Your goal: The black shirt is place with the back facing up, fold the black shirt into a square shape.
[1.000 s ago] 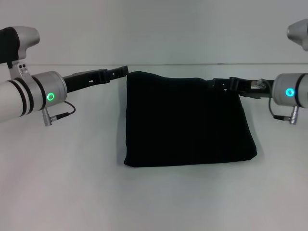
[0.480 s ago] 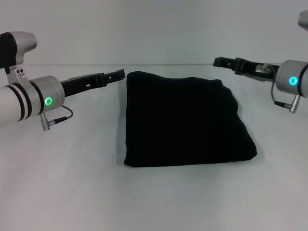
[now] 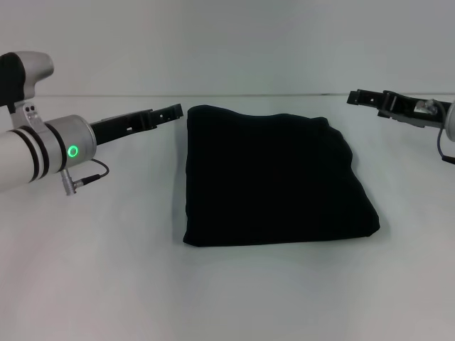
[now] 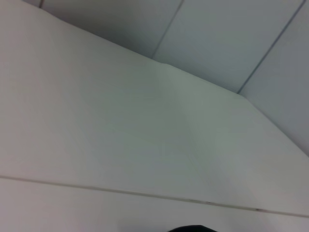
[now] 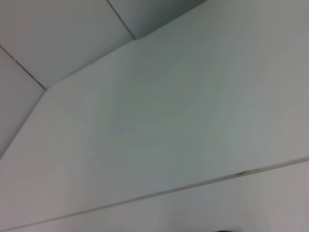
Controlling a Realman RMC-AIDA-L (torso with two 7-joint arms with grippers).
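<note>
The black shirt (image 3: 274,177) lies folded into a compact, roughly square bundle in the middle of the white table (image 3: 106,284), plain black side up. My left gripper (image 3: 174,111) hovers just left of the shirt's far left corner, close to it but holding nothing. Off to the right, my right gripper (image 3: 357,97) is raised above the table and well clear of the shirt's far right corner. The two wrist views show only wall and the table's far edge, with a thin dark sliver at the bottom rim.
The table's far edge (image 3: 249,95) meets a plain pale wall just behind the shirt. Bare white tabletop surrounds the bundle in front and on both sides.
The right gripper has left the shirt's far right corner, rising and pulling away to the right. The left gripper has drawn back slightly to the left. The shirt lies still.
</note>
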